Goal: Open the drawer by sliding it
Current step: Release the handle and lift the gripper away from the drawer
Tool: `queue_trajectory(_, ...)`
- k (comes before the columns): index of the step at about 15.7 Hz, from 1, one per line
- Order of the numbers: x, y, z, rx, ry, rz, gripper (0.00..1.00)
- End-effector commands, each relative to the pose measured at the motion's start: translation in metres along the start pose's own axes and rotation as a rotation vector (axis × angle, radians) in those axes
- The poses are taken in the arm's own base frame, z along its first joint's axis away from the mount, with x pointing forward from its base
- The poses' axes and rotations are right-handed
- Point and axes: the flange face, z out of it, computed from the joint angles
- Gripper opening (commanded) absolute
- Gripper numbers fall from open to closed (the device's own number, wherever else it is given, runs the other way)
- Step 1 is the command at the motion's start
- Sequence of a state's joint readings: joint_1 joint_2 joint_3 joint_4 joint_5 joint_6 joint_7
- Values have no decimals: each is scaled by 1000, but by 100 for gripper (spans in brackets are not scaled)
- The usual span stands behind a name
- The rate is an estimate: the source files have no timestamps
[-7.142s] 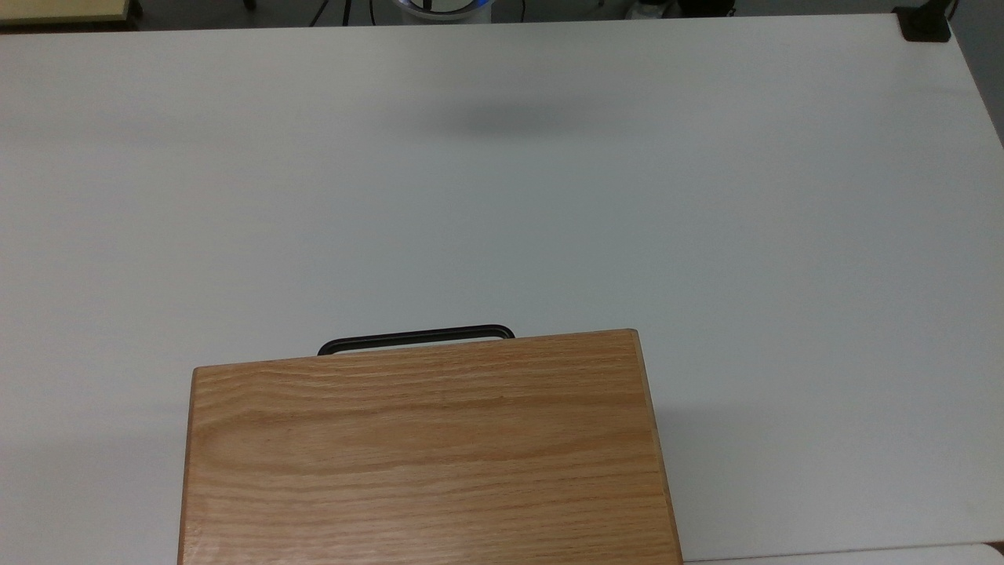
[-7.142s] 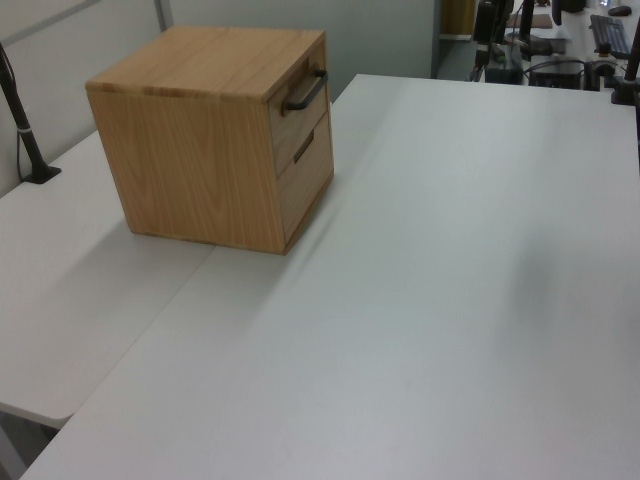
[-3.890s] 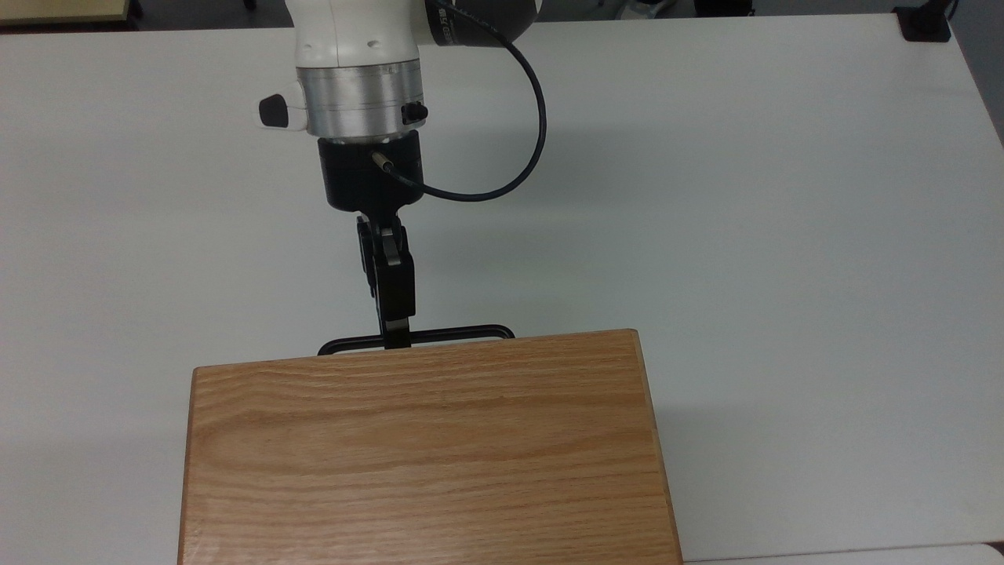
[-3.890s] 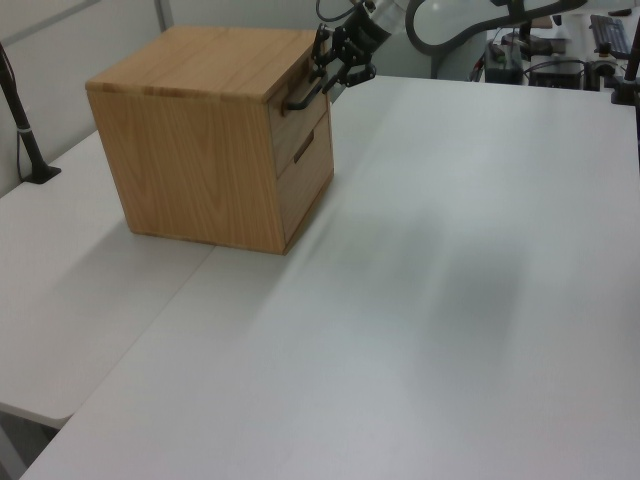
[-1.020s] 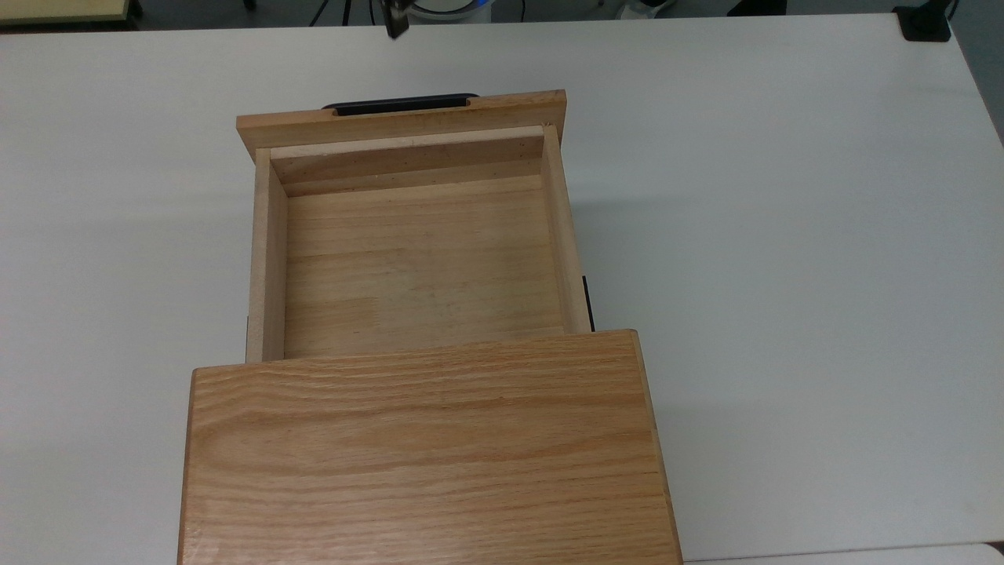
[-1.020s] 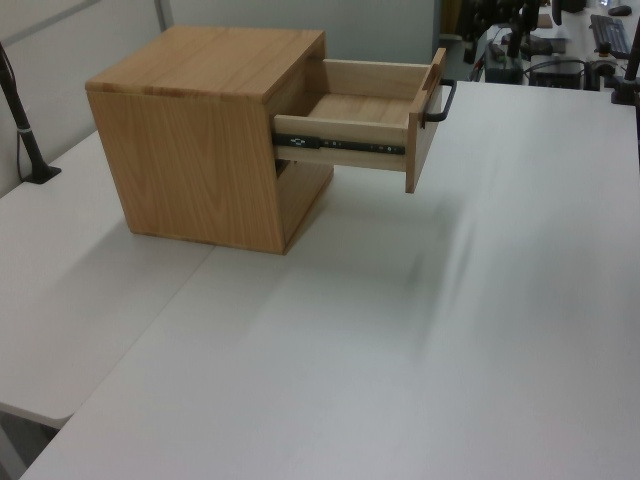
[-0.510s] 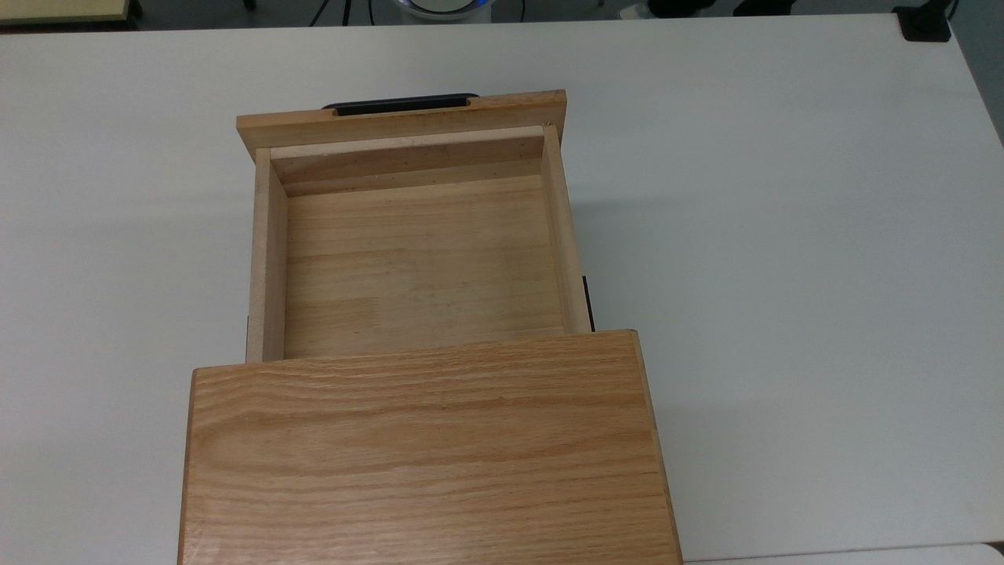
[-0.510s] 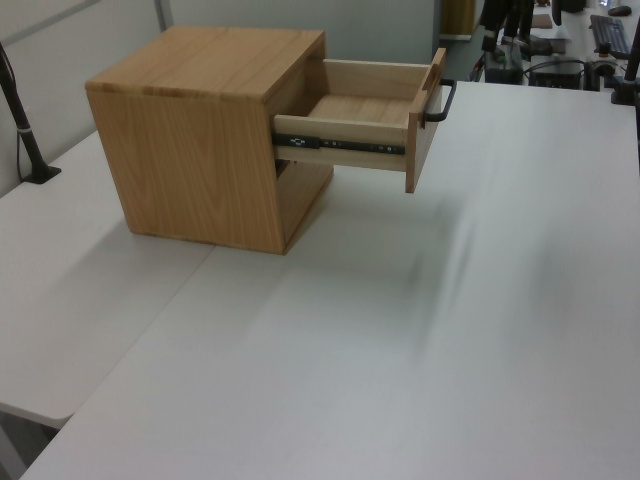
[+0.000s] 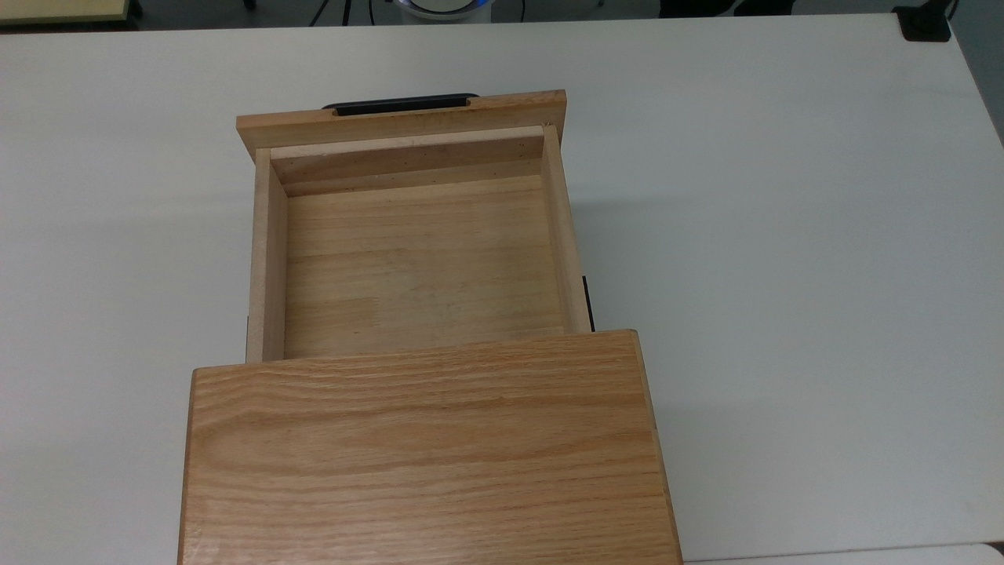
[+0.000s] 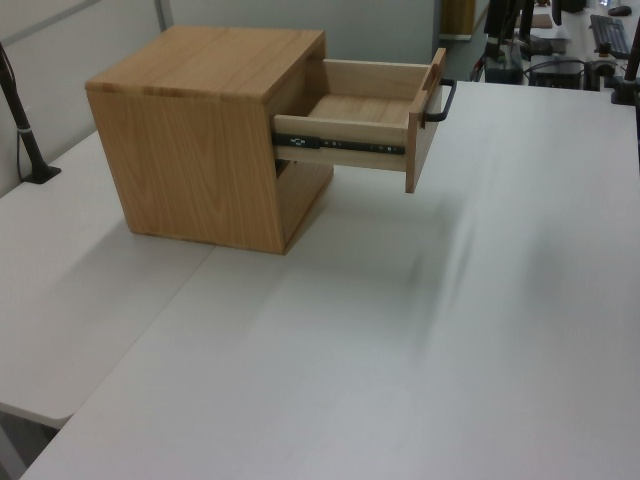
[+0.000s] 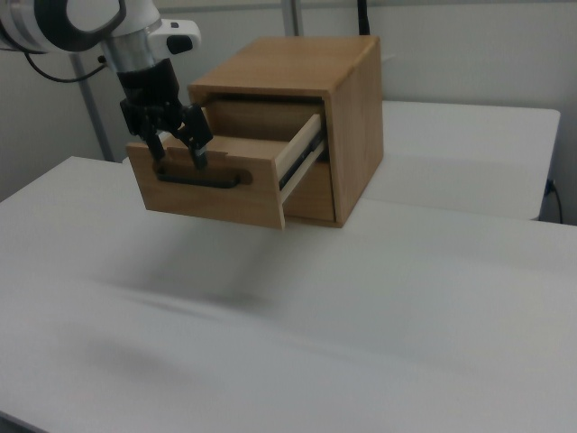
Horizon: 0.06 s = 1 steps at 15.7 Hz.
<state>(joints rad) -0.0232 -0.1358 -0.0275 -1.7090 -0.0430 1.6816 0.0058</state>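
In the top view, the drawer (image 9: 416,235) is seen drawn far out of the cabinet (image 9: 423,447), its empty tray exposed between the cabinet's front edge and its own front panel. The black bar handle (image 9: 400,103) lies on the far side of that panel from the cabinet, with its long axis running across the direction of sliding.

In the left view, the drawer (image 10: 365,125) projects from the upper opening of the cabinet (image 10: 210,140) toward the left view's right, carried on a side rail (image 10: 340,147). The handle (image 10: 443,101) stands off the panel face that is turned away from the cabinet.

In the right view, the gripper (image 11: 177,150) is seen in front of the drawer (image 11: 225,180), on the side away from the cabinet (image 11: 325,117), with its fingertips appearing just above the handle (image 11: 198,179). The two fingers are spread apart and nothing is held between them; whether a fingertip touches the panel cannot be told. The sliding is judged complete, so any coming move would be a withdrawal away from the cabinet, with the handle lying on the cabinet side of the fingers.
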Motion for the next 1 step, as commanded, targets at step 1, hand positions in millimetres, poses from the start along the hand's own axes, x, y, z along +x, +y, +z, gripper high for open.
queue_trajectory(1, -2, -1, -1, -8, -13, -20, 100)
